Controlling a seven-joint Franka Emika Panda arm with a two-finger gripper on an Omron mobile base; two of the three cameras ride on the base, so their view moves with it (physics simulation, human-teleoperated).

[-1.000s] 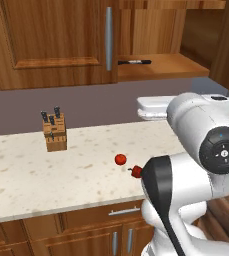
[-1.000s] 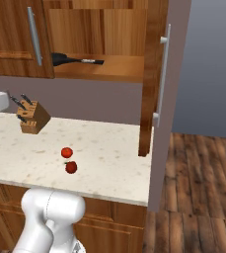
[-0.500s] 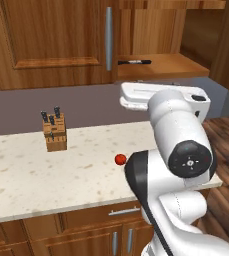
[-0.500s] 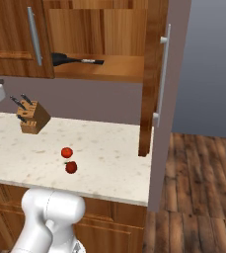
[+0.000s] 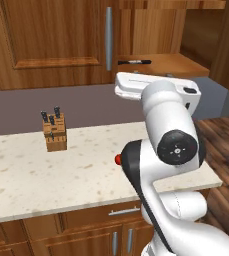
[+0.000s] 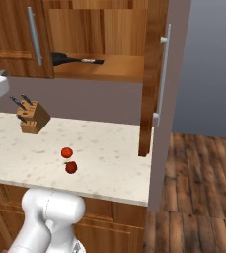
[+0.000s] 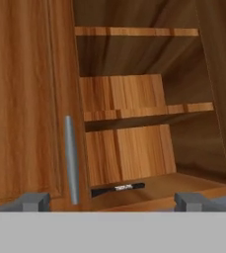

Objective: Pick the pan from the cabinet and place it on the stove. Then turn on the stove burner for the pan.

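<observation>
Your gripper (image 7: 112, 201) hangs wide open w/ nothing held, facing the open cabinet (image 7: 30, 99). The pan (image 6: 60, 59) sits on the bottom shelf, handle (image 7: 118, 188) pointing out (body half hidden behind the shut door). Likely rigid, fairly heavy, smooth; grab the handle near the bowl.

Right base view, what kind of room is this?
Likely a kitchen, rendered: a knife block on a speckled counter, a wooden wall cabinet above with a pan on its shelf, drawers below.
</observation>
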